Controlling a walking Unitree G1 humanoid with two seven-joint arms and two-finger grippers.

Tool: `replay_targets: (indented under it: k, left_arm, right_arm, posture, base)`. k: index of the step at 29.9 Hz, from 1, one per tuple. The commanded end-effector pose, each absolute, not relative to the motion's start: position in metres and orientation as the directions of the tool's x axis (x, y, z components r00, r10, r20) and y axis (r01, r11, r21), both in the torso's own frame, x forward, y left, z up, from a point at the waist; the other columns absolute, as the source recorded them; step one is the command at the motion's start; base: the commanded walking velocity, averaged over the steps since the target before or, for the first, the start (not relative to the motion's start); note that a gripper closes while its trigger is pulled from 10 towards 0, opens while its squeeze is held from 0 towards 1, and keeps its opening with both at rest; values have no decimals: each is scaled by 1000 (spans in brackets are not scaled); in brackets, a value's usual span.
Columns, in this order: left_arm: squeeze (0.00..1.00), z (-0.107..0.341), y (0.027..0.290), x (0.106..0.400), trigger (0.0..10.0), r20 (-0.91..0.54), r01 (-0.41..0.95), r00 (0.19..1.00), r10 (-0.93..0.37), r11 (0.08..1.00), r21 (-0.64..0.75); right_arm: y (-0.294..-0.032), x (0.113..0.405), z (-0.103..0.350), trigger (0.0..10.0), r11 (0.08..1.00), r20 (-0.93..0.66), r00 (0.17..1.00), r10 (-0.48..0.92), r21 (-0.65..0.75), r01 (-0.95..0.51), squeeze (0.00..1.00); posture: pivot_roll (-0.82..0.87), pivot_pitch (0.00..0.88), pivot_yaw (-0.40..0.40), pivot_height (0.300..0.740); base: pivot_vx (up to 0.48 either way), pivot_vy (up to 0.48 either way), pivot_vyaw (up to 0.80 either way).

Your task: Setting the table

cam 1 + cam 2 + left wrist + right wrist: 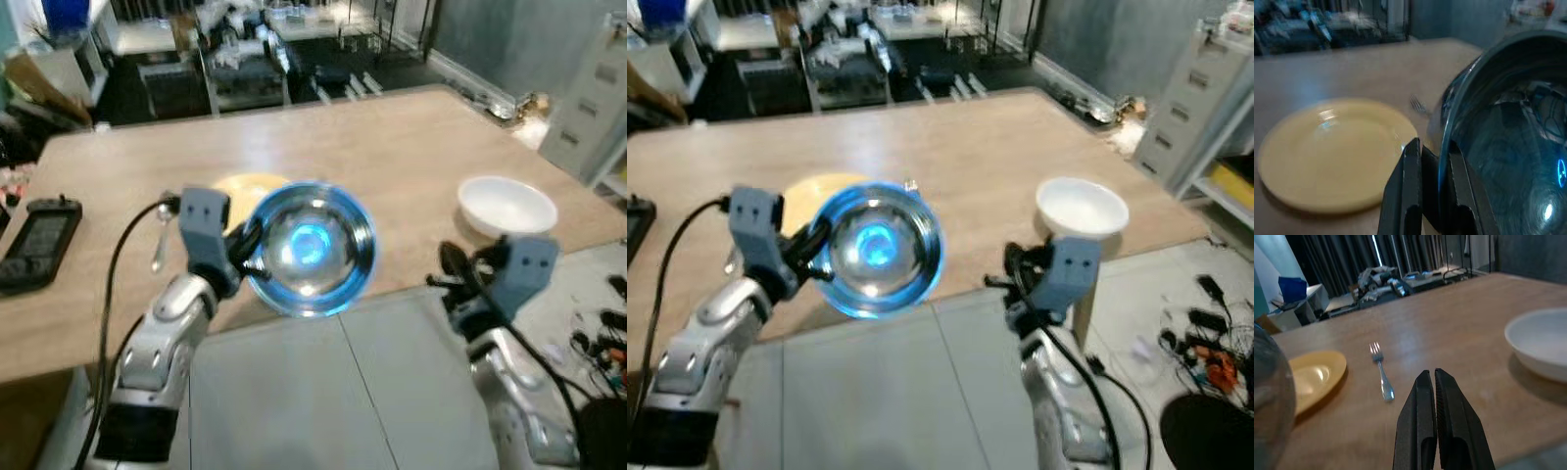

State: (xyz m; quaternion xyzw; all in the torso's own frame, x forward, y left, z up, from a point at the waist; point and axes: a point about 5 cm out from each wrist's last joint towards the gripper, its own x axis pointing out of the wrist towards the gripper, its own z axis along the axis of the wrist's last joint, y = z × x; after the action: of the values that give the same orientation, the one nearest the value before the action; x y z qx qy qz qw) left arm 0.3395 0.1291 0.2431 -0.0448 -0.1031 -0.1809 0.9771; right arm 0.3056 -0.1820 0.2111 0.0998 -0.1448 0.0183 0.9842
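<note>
My left gripper (245,247) is shut on the rim of a shiny metal bowl (312,247), which hangs tilted above the front edge of the wooden table (411,147). Its fingers (1411,166) pinch the bowl's rim (1445,147). A yellow plate (1327,152) lies on the table just behind the bowl. A fork (1382,374) lies to the right of the plate and a spoon (159,240) to its left. My right gripper (1430,374) is shut and empty, low at the table's front edge. A white bowl (506,206) stands just beyond it.
A black device (37,243) lies on the table's left end. A grey drawer cabinet (593,98) stands to the right, with cables (602,343) on the floor below it. Cluttered furniture (245,49) stands beyond the table's far edge.
</note>
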Motion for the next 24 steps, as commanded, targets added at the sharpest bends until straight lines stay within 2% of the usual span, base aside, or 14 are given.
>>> replay_targets:
  k: [1, 24]
  left_arm:
    - [0, 245, 136, 339, 10000, 232, 342, 918, -320, 938, -60]
    - [0, 242, 142, 340, 10000, 207, 297, 939, -275, 951, -85]
  right_arm:
    - [-177, 304, 208, 10000, 976, 285, 958, 25, 200, -85, 0]
    - [-175, 306, 206, 10000, 974, 280, 959, 36, 204, -96, 0]
  posture:
    - [46, 105, 90, 740]
    - [60, 105, 89, 740]
  base:
    - [469, 0, 0]
    - [465, 0, 0]
